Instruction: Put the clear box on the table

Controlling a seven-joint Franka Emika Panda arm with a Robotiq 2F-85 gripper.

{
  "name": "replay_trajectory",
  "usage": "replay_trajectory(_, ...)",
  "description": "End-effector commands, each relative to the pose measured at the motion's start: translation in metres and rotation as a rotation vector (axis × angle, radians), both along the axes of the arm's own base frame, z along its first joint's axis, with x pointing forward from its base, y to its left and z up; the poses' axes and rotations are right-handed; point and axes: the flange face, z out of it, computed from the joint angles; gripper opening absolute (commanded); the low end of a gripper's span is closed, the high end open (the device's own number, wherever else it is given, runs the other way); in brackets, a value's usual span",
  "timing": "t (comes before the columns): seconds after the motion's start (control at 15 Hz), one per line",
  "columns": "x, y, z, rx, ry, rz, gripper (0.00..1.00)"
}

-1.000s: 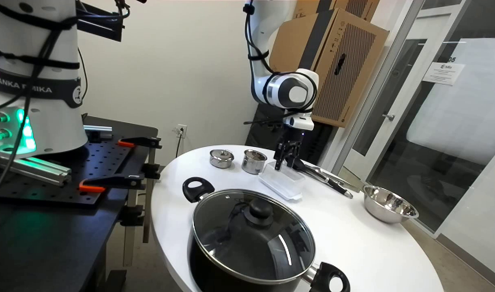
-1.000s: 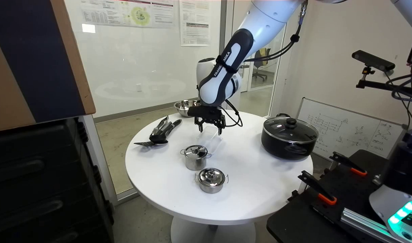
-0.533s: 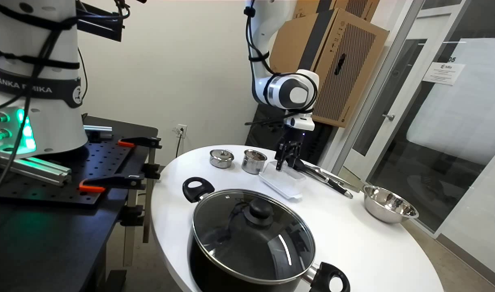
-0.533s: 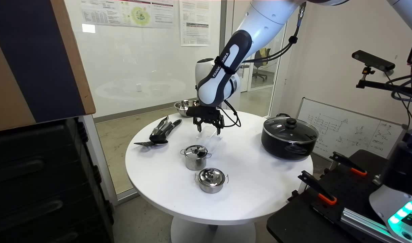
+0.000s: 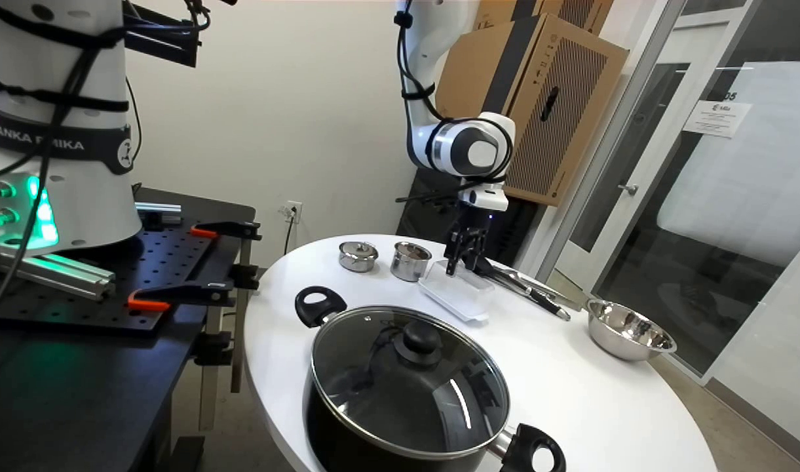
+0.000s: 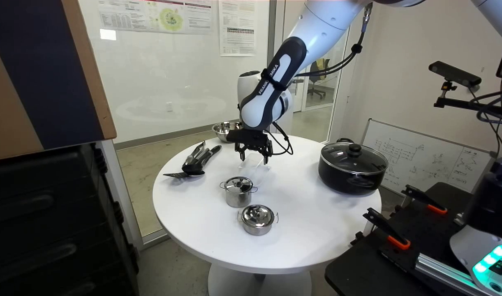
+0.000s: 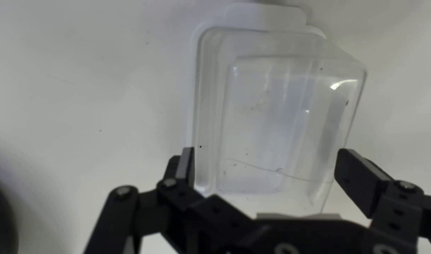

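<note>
The clear box (image 7: 268,116) is a see-through plastic container with rounded corners and a rim tab. It rests on the round white table (image 6: 300,242) and also shows in both exterior views (image 5: 457,295) (image 6: 255,174). It is so transparent there that I cannot tell its lid from its base. My gripper (image 7: 264,162) points down over the box with its fingers spread, one by each long side. I cannot tell whether a finger touches the box. The gripper also shows in both exterior views (image 5: 461,265) (image 6: 254,159), open over the box.
Two small steel pots (image 6: 239,193) (image 6: 257,220) stand close to the box. Black-handled utensils (image 6: 195,162) lie on its other side. A steel bowl (image 5: 629,330) and a large lidded black pot (image 5: 409,387) stand on the table. A black workbench (image 5: 111,354) with red clamps adjoins it.
My gripper has shifted very slightly over the box within the last second, a little to the left in an exterior view. It stays open. The box has not visibly moved.
</note>
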Motion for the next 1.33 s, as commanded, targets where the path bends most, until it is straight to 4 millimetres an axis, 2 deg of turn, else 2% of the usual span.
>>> replay_trajectory(0.0,0.0015,0.0053,-0.0004,0.001,-0.013,-0.011,1.00)
replay_trajectory(1.27,-0.0029,0.0114,0.0080,-0.002,0.031,0.023,1.00)
